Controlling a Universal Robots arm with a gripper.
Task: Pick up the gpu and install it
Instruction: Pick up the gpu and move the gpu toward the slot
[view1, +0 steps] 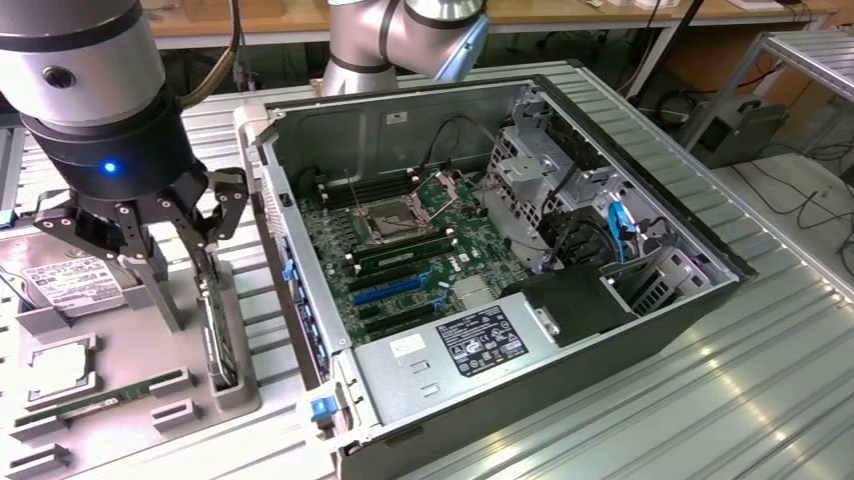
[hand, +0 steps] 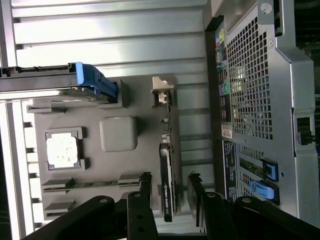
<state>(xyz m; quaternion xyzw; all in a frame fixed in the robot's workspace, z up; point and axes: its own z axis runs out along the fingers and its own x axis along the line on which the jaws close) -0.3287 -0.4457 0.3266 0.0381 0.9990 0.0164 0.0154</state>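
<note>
The gpu (view1: 222, 345) stands on its long edge in a slot of the grey fixture tray (view1: 147, 440), at the exterior view's left beside the open computer case (view1: 694, 300). In the wrist view the gpu (hand: 168, 160) is a thin dark card with its silver bracket (hand: 162, 92) at the far end. My gripper (view1: 180, 255) hangs just above it and is open. Its black fingers (hand: 145, 192) stand one on each side of the card, with a gap on both sides. My gripper (hand: 169, 182) holds nothing. The motherboard (view1: 400, 250) with blue expansion slots (view1: 387, 287) lies bare inside the case.
On the tray lie a hard drive (view1: 70, 280) with a white label, a processor (view1: 60, 365) and a green memory stick (view1: 100, 402). A raised grey block (hand: 118, 133) stands next to the gpu. The case's perforated rear wall (hand: 250, 90) is close beside the tray.
</note>
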